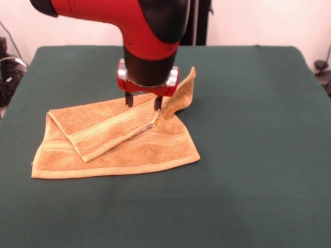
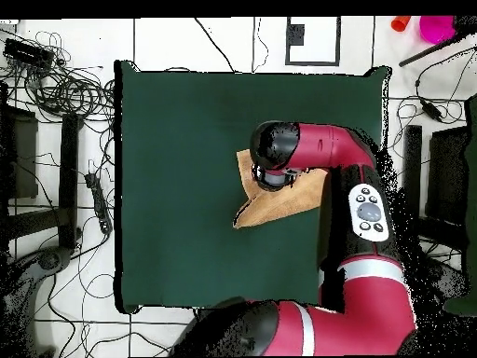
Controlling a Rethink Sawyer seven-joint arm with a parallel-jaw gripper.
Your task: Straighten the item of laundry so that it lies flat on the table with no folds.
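The orange-tan towel (image 1: pixel 116 142) lies left of centre on the green table (image 1: pixel 248 155). Its left part is folded over in a diagonal flap with a band stripe (image 1: pixel 103 132). One corner (image 1: pixel 186 88) stands up just right of my gripper. My gripper (image 1: pixel 143 111) hangs at a tilt over the towel's far middle with its two fingers apart. The right fingertip (image 1: pixel 155 120) is above the flap's edge. In the overhead view the arm's head (image 2: pixel 277 154) hides the gripper and covers part of the towel (image 2: pixel 270 203). A whitish tag shows at the flap's edge in the front view.
The table's green cloth (image 2: pixel 186 140) spreads wide on all sides of the towel. Cables (image 2: pixel 65 89) lie on the floor beyond one table edge. Pink items (image 2: pixel 436 26) sit on the floor past a far corner.
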